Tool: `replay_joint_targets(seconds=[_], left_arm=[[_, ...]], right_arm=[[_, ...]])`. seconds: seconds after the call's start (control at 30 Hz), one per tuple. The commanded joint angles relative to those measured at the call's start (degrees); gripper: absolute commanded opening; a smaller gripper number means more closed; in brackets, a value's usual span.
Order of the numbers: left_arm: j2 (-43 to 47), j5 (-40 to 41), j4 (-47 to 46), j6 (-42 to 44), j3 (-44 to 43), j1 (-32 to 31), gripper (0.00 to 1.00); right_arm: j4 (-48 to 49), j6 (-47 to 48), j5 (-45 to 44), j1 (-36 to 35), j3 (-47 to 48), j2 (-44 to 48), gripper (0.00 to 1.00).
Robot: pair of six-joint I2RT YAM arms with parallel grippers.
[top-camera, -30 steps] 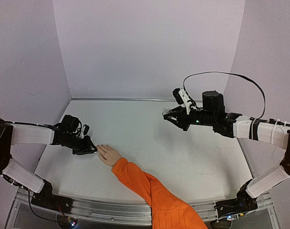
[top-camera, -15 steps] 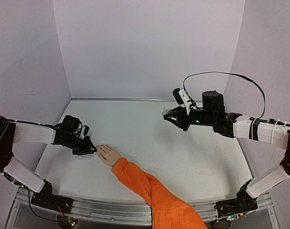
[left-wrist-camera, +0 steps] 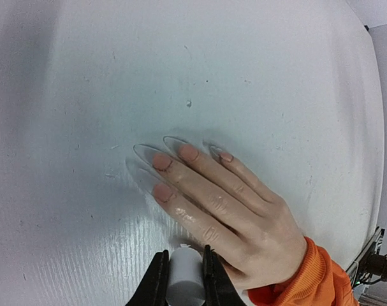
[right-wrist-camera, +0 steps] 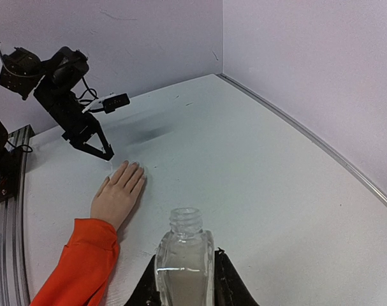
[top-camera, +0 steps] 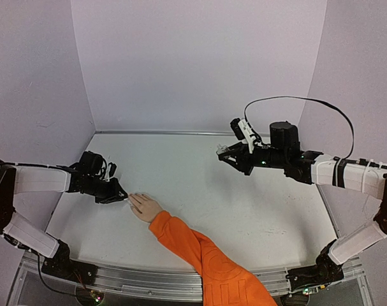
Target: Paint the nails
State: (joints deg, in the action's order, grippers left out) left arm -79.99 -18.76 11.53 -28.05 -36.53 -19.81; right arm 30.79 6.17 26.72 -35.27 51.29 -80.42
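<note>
A pale hand (top-camera: 144,207) in a bright orange sleeve (top-camera: 199,255) lies flat on the white table, fingers pointing far-left. In the left wrist view its nails (left-wrist-camera: 162,161) are pink with long clear tips. My left gripper (top-camera: 121,197) is just left of the fingertips, shut on a small white cylindrical cap (left-wrist-camera: 182,275) beside the hand's edge; no brush tip shows. My right gripper (top-camera: 224,153) hovers over the table's far right, shut on an open clear glass bottle (right-wrist-camera: 183,255) holding pale liquid. The hand (right-wrist-camera: 120,191) also shows in the right wrist view.
White table (top-camera: 244,204) enclosed by lilac walls at the back and sides. A black cable (top-camera: 295,99) loops above the right arm. The left arm (right-wrist-camera: 85,137) shows in the right wrist view beyond the hand. A metal rail (top-camera: 148,280) runs along the near edge.
My left gripper has shifted slightly back and left by the fingertips. The right arm and the hand have not moved.
</note>
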Motion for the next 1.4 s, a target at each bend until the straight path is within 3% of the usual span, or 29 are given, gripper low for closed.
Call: replay_joint_targets(seconds=[0.0, 1.37], left_arm=[[3.60, -0.76, -0.64, 0.10, -0.94, 0.30, 0.00], [0.21, -3.83, 1.21, -0.25, -2.02, -0.58, 0.00]], right_arm=[[1.93, -0.64, 1.05, 0.37, 3.12, 0.79, 0.00], [1.91, -0.55, 1.32, 0.37, 2.59, 1.06, 0.00]])
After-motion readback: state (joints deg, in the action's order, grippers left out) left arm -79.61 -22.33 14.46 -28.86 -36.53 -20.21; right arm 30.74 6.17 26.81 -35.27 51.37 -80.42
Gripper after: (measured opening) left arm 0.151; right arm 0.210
